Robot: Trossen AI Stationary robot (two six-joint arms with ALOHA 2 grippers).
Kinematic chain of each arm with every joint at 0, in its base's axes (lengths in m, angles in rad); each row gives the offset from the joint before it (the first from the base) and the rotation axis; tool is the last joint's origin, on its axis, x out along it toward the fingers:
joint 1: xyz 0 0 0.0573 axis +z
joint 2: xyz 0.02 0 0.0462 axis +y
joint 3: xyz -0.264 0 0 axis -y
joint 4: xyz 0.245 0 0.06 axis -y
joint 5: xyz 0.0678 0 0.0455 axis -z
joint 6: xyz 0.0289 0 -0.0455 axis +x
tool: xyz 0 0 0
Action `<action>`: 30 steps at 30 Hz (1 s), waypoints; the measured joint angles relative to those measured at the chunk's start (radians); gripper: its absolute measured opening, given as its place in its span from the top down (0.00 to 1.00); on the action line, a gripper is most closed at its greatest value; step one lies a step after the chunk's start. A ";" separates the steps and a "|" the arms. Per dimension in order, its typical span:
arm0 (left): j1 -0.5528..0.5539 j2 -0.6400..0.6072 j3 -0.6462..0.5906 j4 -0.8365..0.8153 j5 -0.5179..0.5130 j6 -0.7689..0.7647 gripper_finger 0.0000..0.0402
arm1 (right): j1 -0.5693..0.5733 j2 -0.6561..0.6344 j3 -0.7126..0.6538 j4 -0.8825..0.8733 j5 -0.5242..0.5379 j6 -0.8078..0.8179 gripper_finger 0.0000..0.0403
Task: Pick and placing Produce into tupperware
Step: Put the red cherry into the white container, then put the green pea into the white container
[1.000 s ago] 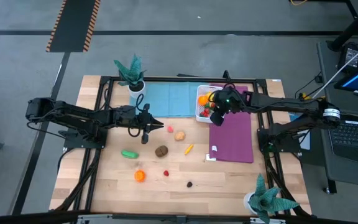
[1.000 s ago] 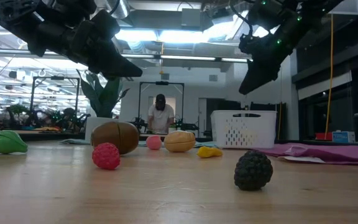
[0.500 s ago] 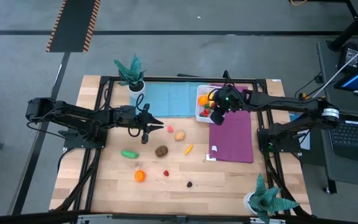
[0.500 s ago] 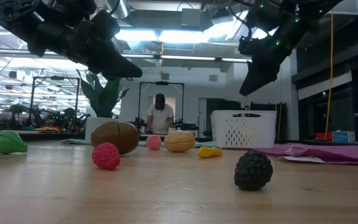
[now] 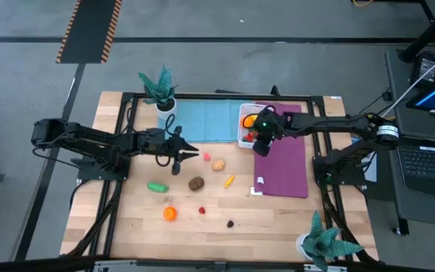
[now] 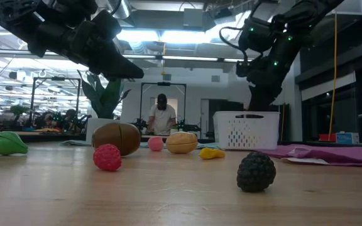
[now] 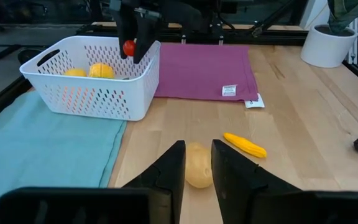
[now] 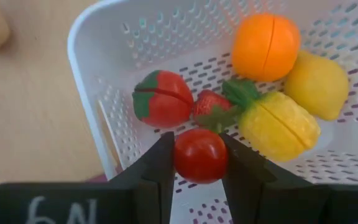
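The right gripper (image 8: 197, 163) is gripping a red tomato (image 8: 200, 155) between its fingers, directly above the white tupperware (image 8: 98, 106). The left gripper (image 7: 196, 168), fingers narrowly parted, is hovering just short of a tan potato (image 7: 198, 165).

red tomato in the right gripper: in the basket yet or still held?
Held. The right gripper pinches the red tomato between both fingers, above the white basket.

Robotics lab — framed workbench (image 5: 202, 215), laptop (image 5: 429, 162) alongside.
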 joint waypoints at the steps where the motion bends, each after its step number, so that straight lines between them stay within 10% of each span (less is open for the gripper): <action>1: -0.001 0.000 0.000 0.000 0.000 0.000 0.83 | 0.000 0.003 0.000 -0.002 0.000 0.000 0.74; 17: -0.027 0.000 0.000 -0.004 0.000 -0.001 0.93 | 0.000 0.013 0.000 -0.042 0.000 0.019 0.72; 30: -0.027 0.000 0.000 -0.033 0.000 0.000 0.99 | 0.000 0.013 0.000 -0.035 0.003 0.020 0.49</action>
